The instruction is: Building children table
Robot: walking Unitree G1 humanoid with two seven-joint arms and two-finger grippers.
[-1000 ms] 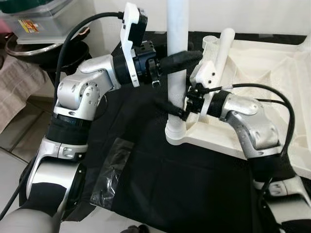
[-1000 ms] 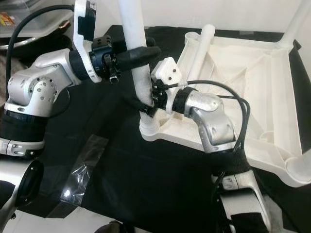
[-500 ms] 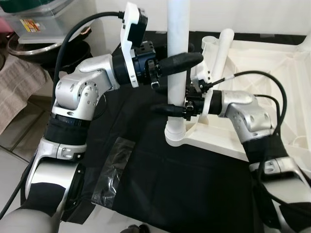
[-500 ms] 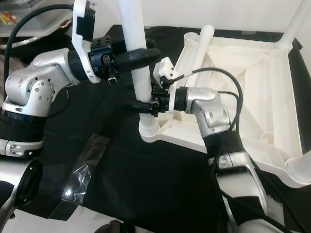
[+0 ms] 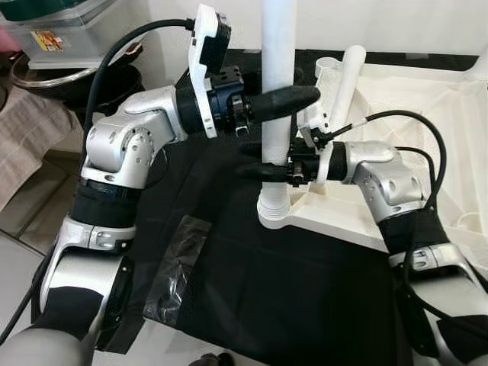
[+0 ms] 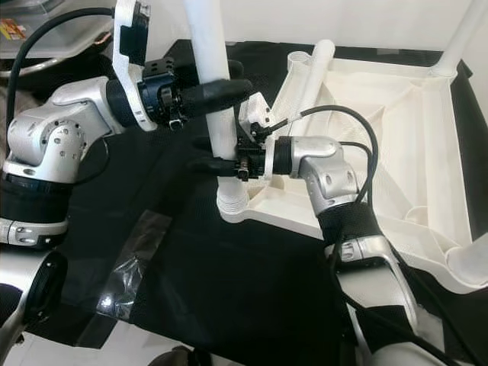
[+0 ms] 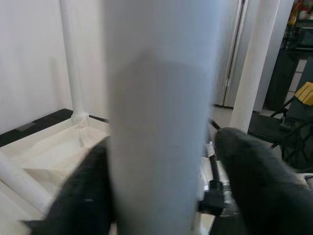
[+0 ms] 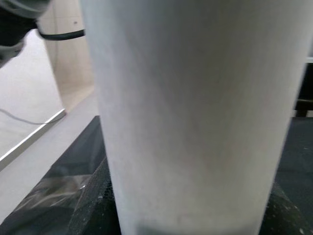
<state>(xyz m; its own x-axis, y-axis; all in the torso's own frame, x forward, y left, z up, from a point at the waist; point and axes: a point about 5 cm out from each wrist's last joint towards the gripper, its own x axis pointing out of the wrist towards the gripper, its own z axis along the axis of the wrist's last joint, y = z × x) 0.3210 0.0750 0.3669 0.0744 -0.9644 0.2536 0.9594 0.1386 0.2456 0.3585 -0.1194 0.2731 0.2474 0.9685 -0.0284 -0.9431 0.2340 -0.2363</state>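
While upturned: one white plastic tabletop [image 5: 396,114].
Legs: four white plastic tubes visible; near-left white tube leg [image 5: 276,84] upright.
Left gripper [image 5: 293,99]: jaws pinching leg high.
Right gripper [image 5: 263,169]: jaws pinching leg low.

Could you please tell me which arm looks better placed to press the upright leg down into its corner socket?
Probably the left. Its pincer clamps the leg higher up, so it can push down along it. The right pincer grips just above the socket of the tabletop, better suited to steadying.
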